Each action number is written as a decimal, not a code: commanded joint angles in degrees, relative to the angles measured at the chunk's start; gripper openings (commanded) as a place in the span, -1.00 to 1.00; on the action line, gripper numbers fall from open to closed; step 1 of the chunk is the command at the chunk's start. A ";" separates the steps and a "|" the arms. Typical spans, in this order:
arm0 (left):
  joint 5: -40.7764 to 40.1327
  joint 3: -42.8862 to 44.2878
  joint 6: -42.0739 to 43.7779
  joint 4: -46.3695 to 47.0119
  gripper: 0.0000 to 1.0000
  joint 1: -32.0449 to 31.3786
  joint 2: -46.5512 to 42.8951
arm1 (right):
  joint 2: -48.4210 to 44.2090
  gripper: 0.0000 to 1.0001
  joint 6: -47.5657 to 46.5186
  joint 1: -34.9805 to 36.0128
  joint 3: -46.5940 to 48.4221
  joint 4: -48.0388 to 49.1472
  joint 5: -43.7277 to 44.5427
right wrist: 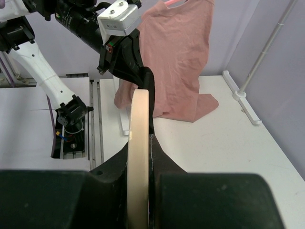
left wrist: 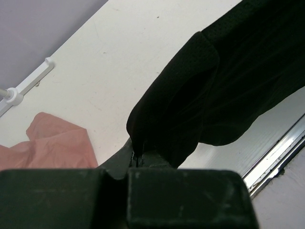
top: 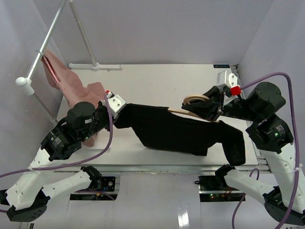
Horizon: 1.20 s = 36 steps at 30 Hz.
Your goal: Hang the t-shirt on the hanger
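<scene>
**T-shirt pinched at one end, hanger clamped at the other**

T-shirt is the black one, and right now it's strung out between the two sets of fingers, over the table. One edge of it sits right in the tips of the left gripper. In the left wrist view, a fold of the black cloth runs down into the closed fingertips, so that side is definitely clamped on fabric. From there the shirt spreads away from the left fingers toward the right ones, and its far end sags below and just past the right fingers.

The hanger is the tan wooden one, and the right gripper has it. In the right wrist view it stands edge-on, squeezed between the two dark fingers. It points straight out toward the left gripper. From the top, its hook loops just behind the right fingers, and one arm reaches out to the black cloth. I can't tell how far in it goes.

Beyond the left fingers, a pink shirt hangs from the grey rail, its bottom bunched on the table.
</scene>
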 commanded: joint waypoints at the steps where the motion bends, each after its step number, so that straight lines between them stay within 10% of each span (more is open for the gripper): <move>1: 2.79 2.83 -1.12 -1.40 -0.26 -0.18 0.27 | -0.52 -0.84 -1.60 -0.28 -0.05 0.95 1.72; 4: 9.24 5.08 -0.79 -0.80 0.44 -0.16 -0.12 | 0.19 -0.84 -1.81 -0.21 -1.87 1.08 1.01; 17: 37.38 20.05 0.06 -5.11 0.38 -0.14 13.85 | 2.93 -0.84 -2.82 -0.21 -5.29 2.18 -5.92; 36: 43.64 12.28 2.64 -2.44 0.25 -0.59 20.18 | 2.46 -0.84 2.40 -0.30 -14.10 14.14 -10.74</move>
